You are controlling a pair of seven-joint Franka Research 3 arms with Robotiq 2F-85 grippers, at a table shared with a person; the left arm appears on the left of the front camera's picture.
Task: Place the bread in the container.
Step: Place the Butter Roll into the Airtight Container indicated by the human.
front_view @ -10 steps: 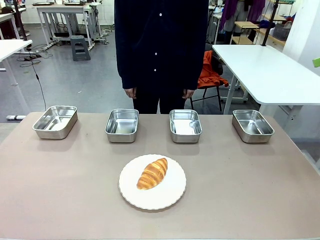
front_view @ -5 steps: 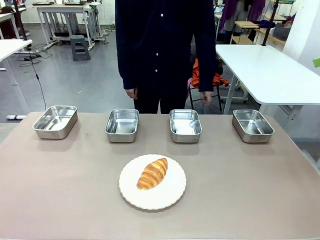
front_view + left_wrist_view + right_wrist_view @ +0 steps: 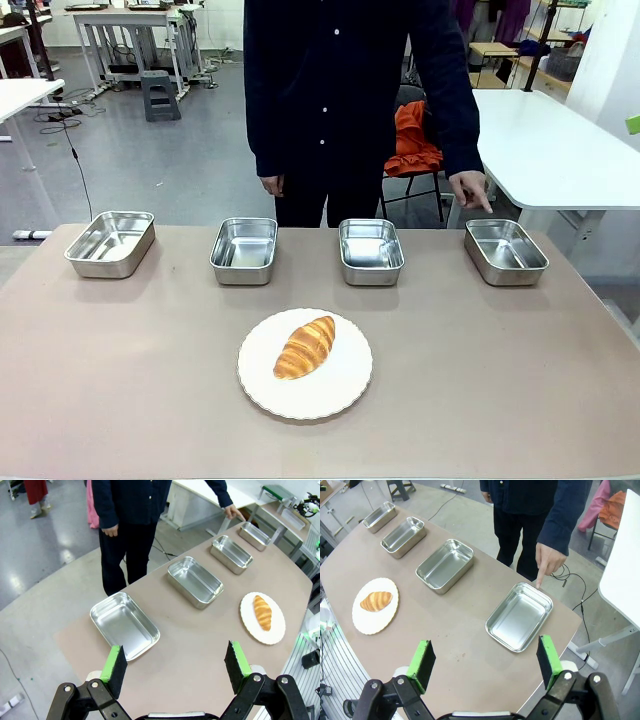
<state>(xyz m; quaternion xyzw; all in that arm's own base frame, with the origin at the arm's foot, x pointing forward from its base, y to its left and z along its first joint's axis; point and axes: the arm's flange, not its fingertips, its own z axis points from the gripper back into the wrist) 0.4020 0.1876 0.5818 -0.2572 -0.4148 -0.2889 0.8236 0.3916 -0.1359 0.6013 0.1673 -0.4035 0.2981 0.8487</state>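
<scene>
The bread (image 3: 305,346) is a golden-brown croissant-like loaf lying on a round white plate (image 3: 340,392) at the table's near middle. Along the far edge stands a row of shiny steel trays. A person's hand (image 3: 470,188) points a finger down at the far-right container (image 3: 508,274). In the right wrist view, the open right gripper (image 3: 485,656) hovers above the table near that container (image 3: 519,616), with the pointing hand (image 3: 546,562) at its far rim and the bread (image 3: 376,601) off to the left. The open left gripper (image 3: 174,664) hangs over the table's other end, and the bread (image 3: 262,612) lies well beyond it.
Three more steel trays (image 3: 110,243) (image 3: 244,250) (image 3: 370,250) stand empty in the same row. The person stands at the far edge, between the middle trays. A white table (image 3: 540,140) is behind on the right.
The person's hand has swung out from the body to the picture's right and now points down at the far-right tray. The bread and trays have not moved.
</scene>
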